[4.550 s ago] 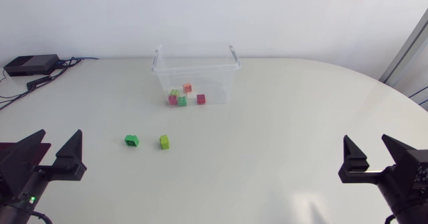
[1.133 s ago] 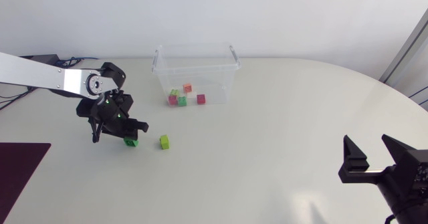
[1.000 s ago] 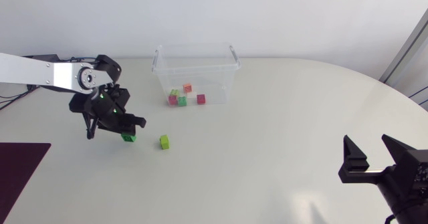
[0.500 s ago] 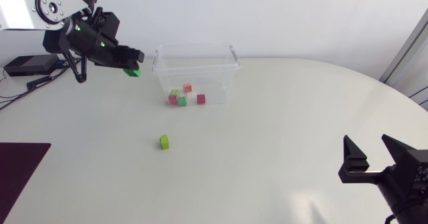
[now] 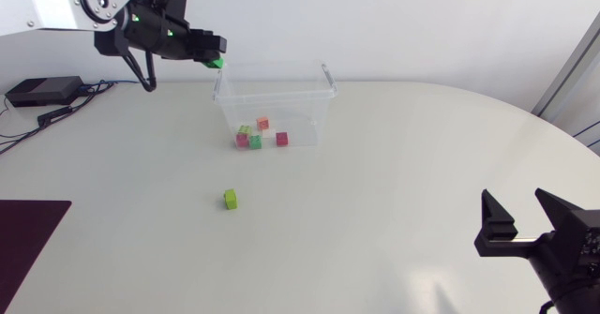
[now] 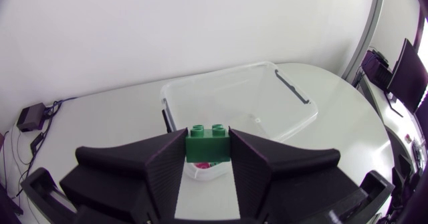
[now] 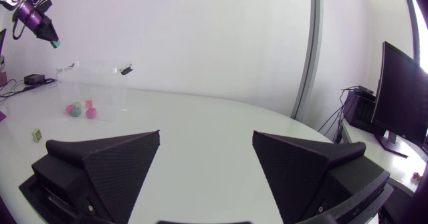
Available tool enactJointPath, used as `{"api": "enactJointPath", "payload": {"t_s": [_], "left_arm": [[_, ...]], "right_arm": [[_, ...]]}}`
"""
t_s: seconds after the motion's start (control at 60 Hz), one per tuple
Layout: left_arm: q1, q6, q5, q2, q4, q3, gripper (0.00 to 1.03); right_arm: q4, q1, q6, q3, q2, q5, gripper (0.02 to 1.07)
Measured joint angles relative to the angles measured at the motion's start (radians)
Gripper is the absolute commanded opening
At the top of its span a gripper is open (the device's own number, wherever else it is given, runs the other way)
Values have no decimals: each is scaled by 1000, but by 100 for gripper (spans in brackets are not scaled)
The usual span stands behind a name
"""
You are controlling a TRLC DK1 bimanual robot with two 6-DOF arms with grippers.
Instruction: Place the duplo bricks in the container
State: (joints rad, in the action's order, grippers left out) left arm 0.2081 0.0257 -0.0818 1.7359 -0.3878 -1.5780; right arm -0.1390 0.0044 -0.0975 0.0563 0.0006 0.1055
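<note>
My left gripper [image 5: 212,58] is raised high above the table, just left of the clear plastic container [image 5: 275,106], and is shut on a green duplo brick [image 5: 216,62]. In the left wrist view that green brick [image 6: 207,144] is pinched between the two black fingers, with the container [image 6: 235,107] below and ahead. Several bricks [image 5: 260,134], pink, green and red, lie inside the container. A yellow-green brick [image 5: 231,199] rests on the table in front of it. My right gripper [image 5: 514,225] sits low at the right front, open, holding nothing.
A black box with cables [image 5: 42,91] sits at the far left of the table. A dark mat [image 5: 28,234] lies at the left front edge. The white tabletop [image 5: 394,173] spreads wide between the container and my right gripper.
My left arm lifted the green brick off the table and carried it up and to the right, close to the container's left rim. The right arm has stayed still.
</note>
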Motion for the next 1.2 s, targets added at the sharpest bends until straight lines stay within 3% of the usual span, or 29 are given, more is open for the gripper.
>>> {"api": "enactJointPath", "payload": {"t_s": [0.233, 0.283, 0.417, 0.45, 0.683, 0.817, 1.017, 1.2], "left_arm": [[34, 0, 0, 129, 22, -119, 23], [37, 0, 0, 158, 22, -147, 27], [37, -4, 12, 259, -16, -250, 91], [36, -4, 13, 279, -35, -271, 100], [5, 3, 7, 274, -110, -312, 99], [-26, 61, -52, 153, -140, -287, 99], [-32, 246, -127, -125, -177, -73, 99], [-35, 452, -190, -203, -214, 190, 99]], "right_arm": [[0, 0, 0, 0, 0, 0, 102], [0, 0, 0, 0, 0, 0, 102], [0, 0, 0, 0, 0, 0, 102], [0, 0, 0, 0, 0, 0, 102], [0, 0, 0, 0, 0, 0, 102], [0, 0, 0, 0, 0, 0, 103], [0, 0, 0, 0, 0, 0, 102], [0, 0, 0, 0, 0, 0, 102]]}}
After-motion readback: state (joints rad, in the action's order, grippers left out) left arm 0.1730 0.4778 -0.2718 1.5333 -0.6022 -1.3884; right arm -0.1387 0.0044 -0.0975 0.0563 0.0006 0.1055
